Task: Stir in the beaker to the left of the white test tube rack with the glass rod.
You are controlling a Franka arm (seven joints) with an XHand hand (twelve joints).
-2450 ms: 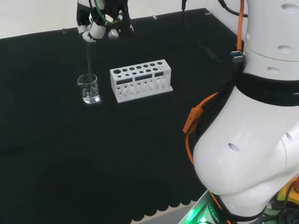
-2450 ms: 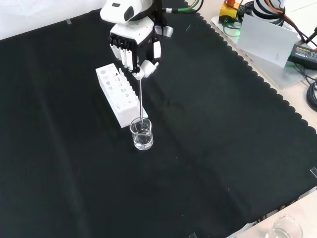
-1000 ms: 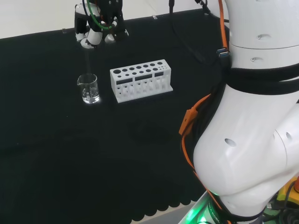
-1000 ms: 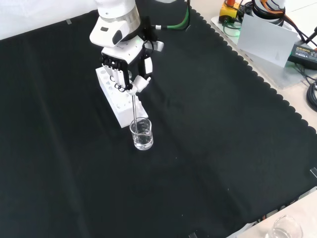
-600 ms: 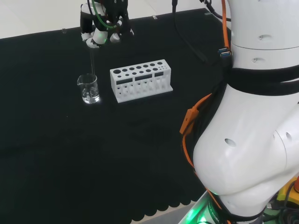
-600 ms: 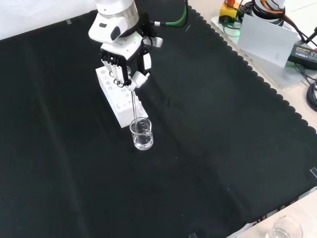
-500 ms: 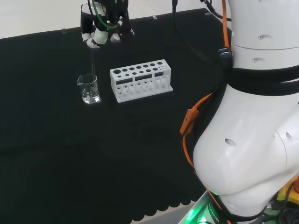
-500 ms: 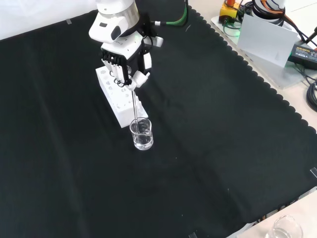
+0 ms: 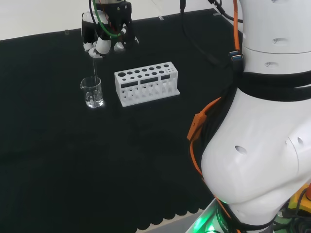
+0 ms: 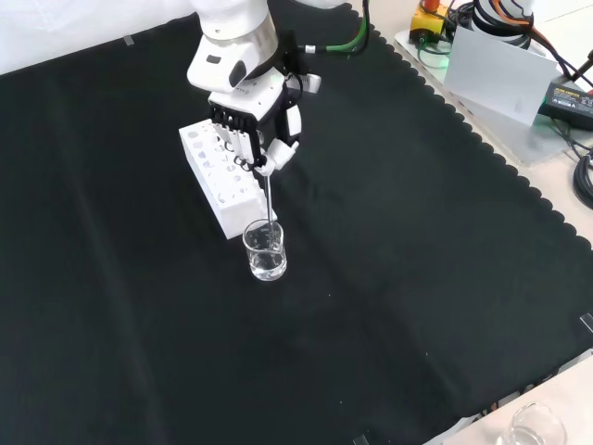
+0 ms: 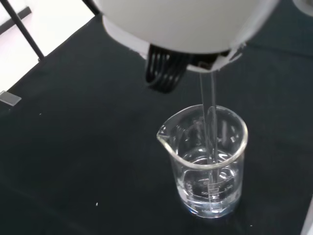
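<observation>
Since a moment ago the robot hand [image 10: 248, 116] has swung a little rightward in the front view, its fingers curled round the glass rod [image 10: 268, 199], whose lower end dips into the clear liquid of the beaker [image 10: 265, 250]. Stirring looks under way; the next move calls for small circles that spare the glass wall. Black cloth covers the bench [image 10: 417, 278] (cables and gear lie past its scalloped edge), and the beaker stands just beside the white test tube rack [image 9: 146, 82].
</observation>
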